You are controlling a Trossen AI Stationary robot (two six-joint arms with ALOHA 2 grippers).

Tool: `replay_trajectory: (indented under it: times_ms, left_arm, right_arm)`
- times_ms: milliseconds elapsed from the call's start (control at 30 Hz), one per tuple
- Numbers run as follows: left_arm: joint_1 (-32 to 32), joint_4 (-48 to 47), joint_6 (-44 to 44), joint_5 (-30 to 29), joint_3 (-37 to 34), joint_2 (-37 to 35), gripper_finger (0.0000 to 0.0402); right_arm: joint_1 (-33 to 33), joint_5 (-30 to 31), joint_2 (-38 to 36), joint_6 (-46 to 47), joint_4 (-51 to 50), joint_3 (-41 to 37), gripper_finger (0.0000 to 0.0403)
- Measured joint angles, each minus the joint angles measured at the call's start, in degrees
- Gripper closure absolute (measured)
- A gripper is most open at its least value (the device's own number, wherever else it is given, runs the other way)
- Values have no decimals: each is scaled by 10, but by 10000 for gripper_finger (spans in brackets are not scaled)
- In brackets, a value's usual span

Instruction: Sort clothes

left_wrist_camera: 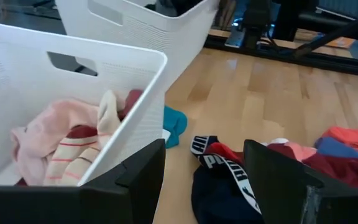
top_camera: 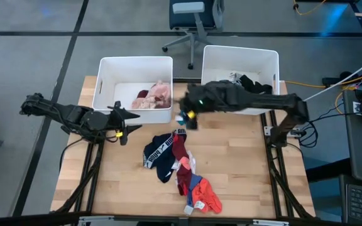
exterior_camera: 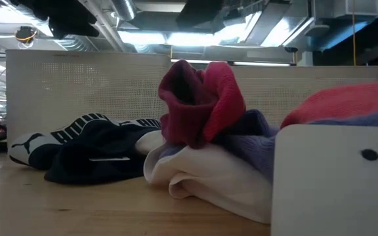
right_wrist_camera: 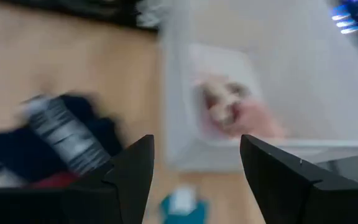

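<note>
A pile of clothes [top_camera: 178, 166] lies on the middle of the table: a black garment with a white lettered band [top_camera: 157, 149], maroon, white, blue and red pieces. In the low view the maroon piece [exterior_camera: 199, 101] sits on top of a white one [exterior_camera: 202, 174]. A small teal garment [left_wrist_camera: 174, 123] lies on the table just to the right of the left bin [top_camera: 134, 88], by its front right corner. My right gripper [top_camera: 186, 119] is open and empty above the teal garment [right_wrist_camera: 182, 205]. My left gripper [top_camera: 134, 122] is open and empty, left of the pile, in front of the left bin.
The left white bin [left_wrist_camera: 73, 93] holds pink and maroon clothes [top_camera: 153, 95]. The right white bin [top_camera: 241, 75] holds black clothes. Bare wood lies to the right of the pile [top_camera: 244, 163]. A white block [exterior_camera: 333, 177] stands close in front of the low camera.
</note>
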Motion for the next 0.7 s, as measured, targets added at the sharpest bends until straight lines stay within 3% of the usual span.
replay_trajectory:
  times_ms: [133, 267, 400, 700]
  left_arm:
    - [0, 8, -2, 2, 0, 17, 194]
    - [-4, 45, 18, 9, 0, 63, 194]
    - [-16, 69, 30, 13, 10, 120, 194]
    - [-60, 59, -15, 12, 99, 248, 194]
  right_arm:
    - [53, -30, -37, 46, -128, 0, 165]
    - [108, -40, -76, 90, -151, -53, 165]
    - [161, -11, -120, 128, -89, -166, 165]
    - [263, 42, -205, 222, 188, -451, 165]
